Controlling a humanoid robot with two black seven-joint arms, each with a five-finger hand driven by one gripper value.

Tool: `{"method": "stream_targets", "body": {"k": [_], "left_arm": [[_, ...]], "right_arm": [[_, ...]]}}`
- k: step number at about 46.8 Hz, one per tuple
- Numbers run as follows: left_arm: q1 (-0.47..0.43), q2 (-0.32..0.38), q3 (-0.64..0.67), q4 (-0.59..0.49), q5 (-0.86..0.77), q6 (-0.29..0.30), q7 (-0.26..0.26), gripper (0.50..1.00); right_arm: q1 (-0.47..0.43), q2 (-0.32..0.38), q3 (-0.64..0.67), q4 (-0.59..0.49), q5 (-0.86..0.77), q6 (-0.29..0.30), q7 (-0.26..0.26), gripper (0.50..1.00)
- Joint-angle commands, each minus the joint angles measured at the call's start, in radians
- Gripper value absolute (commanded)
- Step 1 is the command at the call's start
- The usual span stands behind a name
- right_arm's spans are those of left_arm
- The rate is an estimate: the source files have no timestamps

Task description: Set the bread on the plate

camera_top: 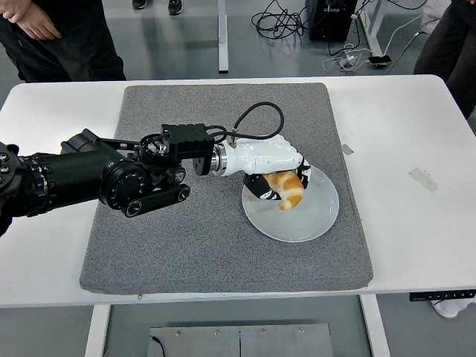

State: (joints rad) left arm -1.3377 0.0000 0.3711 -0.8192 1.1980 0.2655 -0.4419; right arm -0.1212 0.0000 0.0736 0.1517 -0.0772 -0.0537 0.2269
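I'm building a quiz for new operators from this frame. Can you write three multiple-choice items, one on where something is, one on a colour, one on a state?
1. Where is the bread?
A. Over the plate, in the left hand
B. On the bare table by the far right edge
C. On the floor

2. What colour is the mat under the plate?
A. Red
B. Grey
C. Yellow

3. What is the left hand doing?
A. Spread open and empty
B. Resting off the table
C. Closed on the bread

Answers:
1 A: the bread sits in the left hand above the plate, over its upper left part.
2 B: the mat is grey, lying on the white table.
3 C: the fingers curl around the bread; whether it touches the plate cannot be told.
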Motion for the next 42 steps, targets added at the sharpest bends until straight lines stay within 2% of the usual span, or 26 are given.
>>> {"method": "stream_targets", "body": {"k": [1,42], "left_arm": [[0.008,0.000,0.000,0.000,0.002,0.000,0.000,0.500],[0.061,0.000,0.003,0.000,0.018,0.001,-0.003,0.500]], "right_arm": [[0.000,0.000,0.000,0.000,0.001,0.000,0.000,1.000],[0.000,0.000,0.000,-0.001,-0.001,0.000,0.000,1.000]]}}
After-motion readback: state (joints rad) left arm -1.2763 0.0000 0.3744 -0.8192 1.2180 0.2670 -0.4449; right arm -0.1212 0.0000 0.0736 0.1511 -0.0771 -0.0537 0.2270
